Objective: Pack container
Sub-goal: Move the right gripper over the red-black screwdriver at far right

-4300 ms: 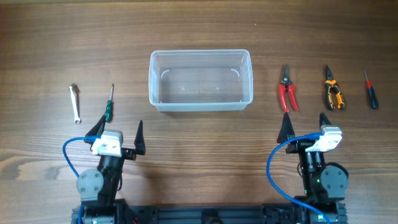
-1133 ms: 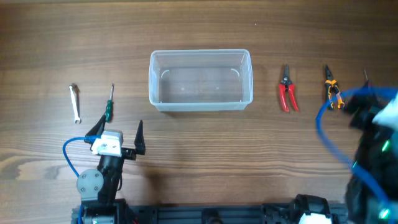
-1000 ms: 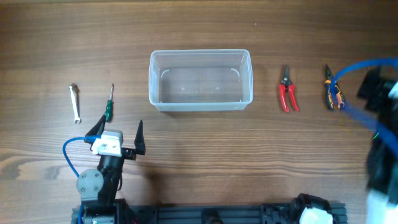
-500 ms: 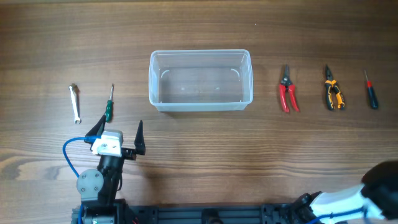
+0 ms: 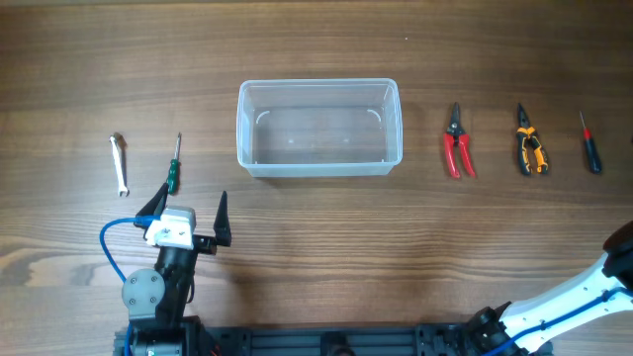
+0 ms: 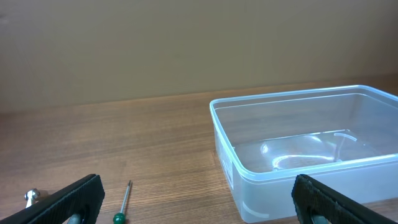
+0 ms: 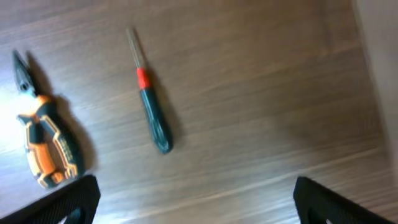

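Right gripper spread wide, nothing held; it hangs above the right end of the desk, looking down on the dark-handled screwdriver and orange pliers. Left gripper also spread, empty, by the front edge. Likely step: first pick. Best to centre over the screwdriver handle, jaws across it, before dropping. Container sits mid-desk, toward the far edge, well left of those tools: clear rectangular tub, rounded corners, thick rim, empty.

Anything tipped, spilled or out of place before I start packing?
Nothing stands out. The container sits upright and empty. The wrench and green screwdriver lie flat to its left; the red pliers, orange pliers and dark screwdriver lie flat to its right, all apart.
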Motion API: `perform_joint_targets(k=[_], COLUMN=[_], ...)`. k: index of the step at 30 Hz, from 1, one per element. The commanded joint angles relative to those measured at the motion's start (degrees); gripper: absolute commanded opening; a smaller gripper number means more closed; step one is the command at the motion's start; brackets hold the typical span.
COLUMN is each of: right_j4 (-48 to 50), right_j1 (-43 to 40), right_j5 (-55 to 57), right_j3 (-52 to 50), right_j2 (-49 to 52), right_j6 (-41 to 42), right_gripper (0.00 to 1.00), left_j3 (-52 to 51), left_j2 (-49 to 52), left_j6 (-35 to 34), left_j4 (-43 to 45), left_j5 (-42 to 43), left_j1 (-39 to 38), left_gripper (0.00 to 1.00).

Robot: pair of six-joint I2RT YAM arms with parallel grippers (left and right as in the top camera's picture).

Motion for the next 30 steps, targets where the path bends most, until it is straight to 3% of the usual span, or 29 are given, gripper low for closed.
perform_joint_targets(k=[1,7,15,30], right_j4=[1.4,-0.2,-0.2,1.5], right_j1=[2.9,8.0,10.8,10.8], right_j5=[2.0,6.0,12.0,11.9], right_j3=[1.1,1.1,1.1,1.1], right_j2=[0.9,3.6,8.2,13.5], right_j6=[-4.2,-12.2,-11.3,-10.4], right_gripper=[1.0,1.0,1.0,1.0], left_j3=[-0.4,-0.4,-0.4,-0.4], left_j2=[-0.4,-0.4,-0.4,-0.4], left_j6=[0.7,0.7,0.7,0.7], left_j4=[-0.1,0.0,-0.1,-0.1], left_j5=[-0.3,-0.3,-0.3,-0.3], left_j1=[-0.4,-0.4,-0.4,-0.4], left_gripper=[1.0,1.0,1.0,1.0])
